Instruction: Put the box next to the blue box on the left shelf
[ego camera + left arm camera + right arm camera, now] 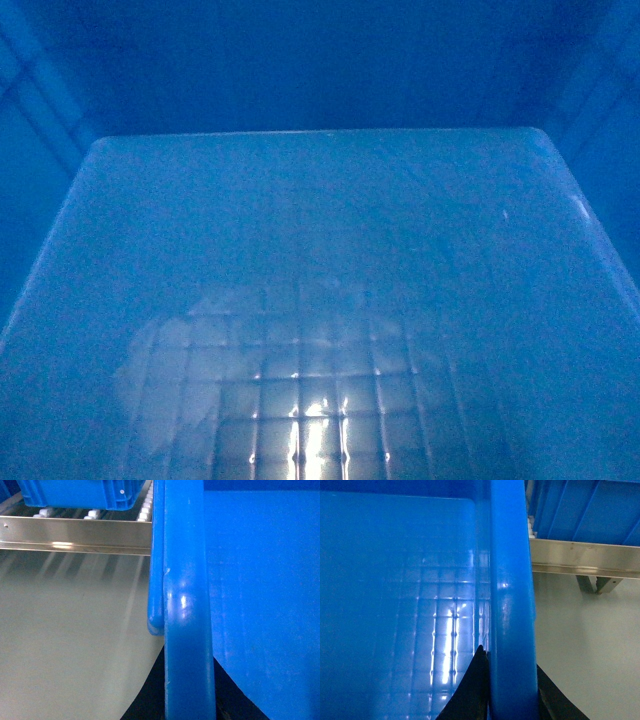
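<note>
head camera looks down into the box [320, 300] close up; each wrist camera hugs an opposite rim, facing the shelf [75, 535].

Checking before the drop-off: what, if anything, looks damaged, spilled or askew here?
Nothing stands out. The large bright-blue plastic crate is empty with a clean grid floor, and its thick rim looks intact. Another blue box sits on the grey metal roller rack.

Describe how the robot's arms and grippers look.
Little shows. The left gripper appears only as plain matte-black shapes either side of the thick rim of the bright-blue plastic crate. The right gripper shows two black jaws tapering to points. No cables, markings or arm links are visible.
</note>
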Robot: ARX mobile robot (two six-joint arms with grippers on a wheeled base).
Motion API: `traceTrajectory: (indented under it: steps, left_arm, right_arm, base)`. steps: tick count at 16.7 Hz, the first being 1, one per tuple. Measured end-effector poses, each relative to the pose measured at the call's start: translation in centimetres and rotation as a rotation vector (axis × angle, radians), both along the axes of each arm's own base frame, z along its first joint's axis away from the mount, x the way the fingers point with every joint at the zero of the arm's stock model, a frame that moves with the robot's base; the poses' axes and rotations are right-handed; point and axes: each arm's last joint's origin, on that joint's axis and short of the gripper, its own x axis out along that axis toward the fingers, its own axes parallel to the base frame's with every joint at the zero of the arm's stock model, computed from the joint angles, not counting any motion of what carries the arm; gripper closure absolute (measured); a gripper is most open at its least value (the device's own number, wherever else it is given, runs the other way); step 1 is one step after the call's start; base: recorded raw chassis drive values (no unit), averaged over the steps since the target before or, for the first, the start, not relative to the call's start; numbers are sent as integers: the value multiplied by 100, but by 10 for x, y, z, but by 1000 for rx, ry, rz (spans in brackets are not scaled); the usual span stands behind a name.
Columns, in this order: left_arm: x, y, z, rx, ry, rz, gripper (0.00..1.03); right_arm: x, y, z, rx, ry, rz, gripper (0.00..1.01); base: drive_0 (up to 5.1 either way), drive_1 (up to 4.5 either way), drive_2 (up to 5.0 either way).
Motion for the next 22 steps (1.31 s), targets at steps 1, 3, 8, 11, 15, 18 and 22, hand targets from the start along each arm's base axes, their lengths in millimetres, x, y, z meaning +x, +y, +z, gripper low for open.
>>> traceTrajectory:
  steps: [1, 3, 8, 11, 15, 18, 22]
  left_arm:
    - [0, 0, 0, 0, 1, -1, 96]
    - [0, 0, 0, -3, -5, 0, 96]
    - [0, 0, 0, -3, -6, 0, 96]
    - [0, 0, 0, -3, -6, 0, 96]
    - [0, 0, 1, -3, -7, 1, 96]
    - [0, 0, 1, -3, -7, 0, 96]
    - [0, 0, 1, -3, -7, 1, 96]
  right_arm:
    - [0, 0, 0, 0, 0, 0, 91]
    - [0, 0, 0, 2, -5, -1, 91]
    - [0, 0, 0, 2, -5, -1, 91]
    - [0, 0, 0, 2, -6, -1, 91]
    - [0, 0, 1, 3, -8, -1, 91]
    - [0, 0, 1, 3, -9, -2, 91]
    - [0, 0, 1, 2, -7, -2, 91]
  base:
    - [0, 0, 0]
    - [0, 0, 0]
    - [0, 0, 0]
    - [0, 0, 0]
    - [2, 110, -106]
    - [17, 449, -415]
    - [15, 447, -416]
